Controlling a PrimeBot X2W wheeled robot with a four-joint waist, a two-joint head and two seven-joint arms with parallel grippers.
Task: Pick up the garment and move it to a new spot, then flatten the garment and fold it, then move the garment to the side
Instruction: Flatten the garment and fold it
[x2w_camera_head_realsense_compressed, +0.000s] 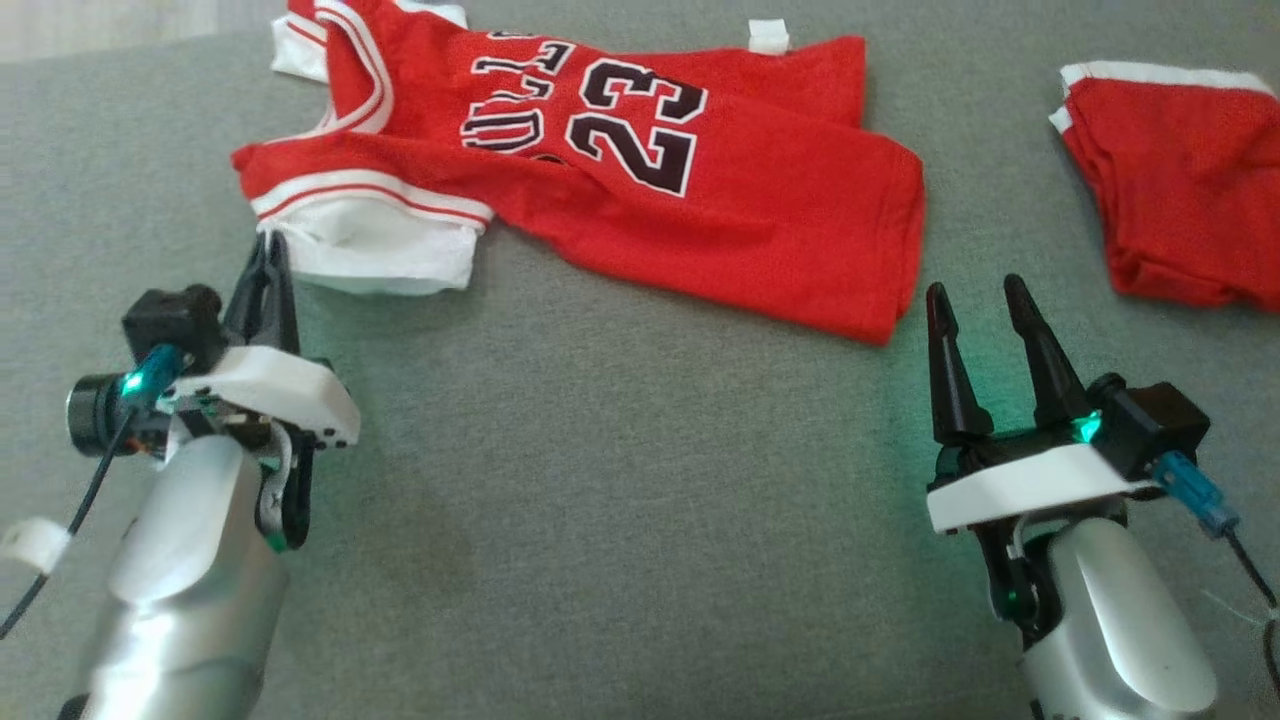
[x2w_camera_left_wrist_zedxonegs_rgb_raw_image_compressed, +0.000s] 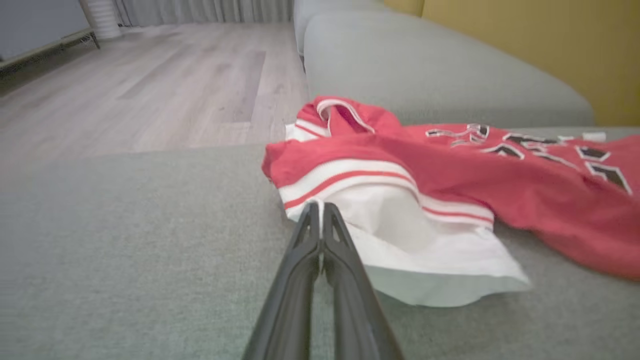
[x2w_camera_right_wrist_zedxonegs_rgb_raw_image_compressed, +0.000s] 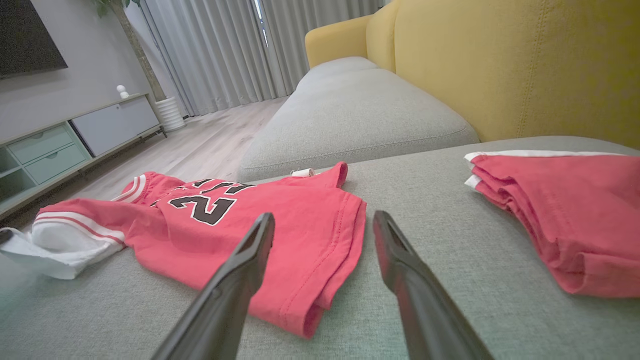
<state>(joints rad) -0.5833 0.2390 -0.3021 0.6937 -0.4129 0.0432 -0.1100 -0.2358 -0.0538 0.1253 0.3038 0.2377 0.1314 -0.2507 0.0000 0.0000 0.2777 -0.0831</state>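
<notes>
Jersey (x2w_camera_head_realsense_compressed: 780, 230) lies rumpled on grey cushion (x2w_camera_head_realsense_compressed: 600, 480); left gripper (x2w_camera_head_realsense_compressed: 270, 242) pinches its white sleeve edge; right gripper (x2w_camera_head_realsense_compressed: 975, 290) stands open near hem

Daylight is coming in soft and even, probably through the curtains (x2w_camera_right_wrist_zedxonegs_rgb_raw_image_compressed: 215, 50). Shadows are falling faint. Left wrist view is running hazy and washed out; right wrist view is bending at edges.

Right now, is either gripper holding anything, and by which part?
The left gripper is shut on the red number 23 jersey, apparently pinching the edge of its white panel. The right gripper is open, holding nothing.
</notes>
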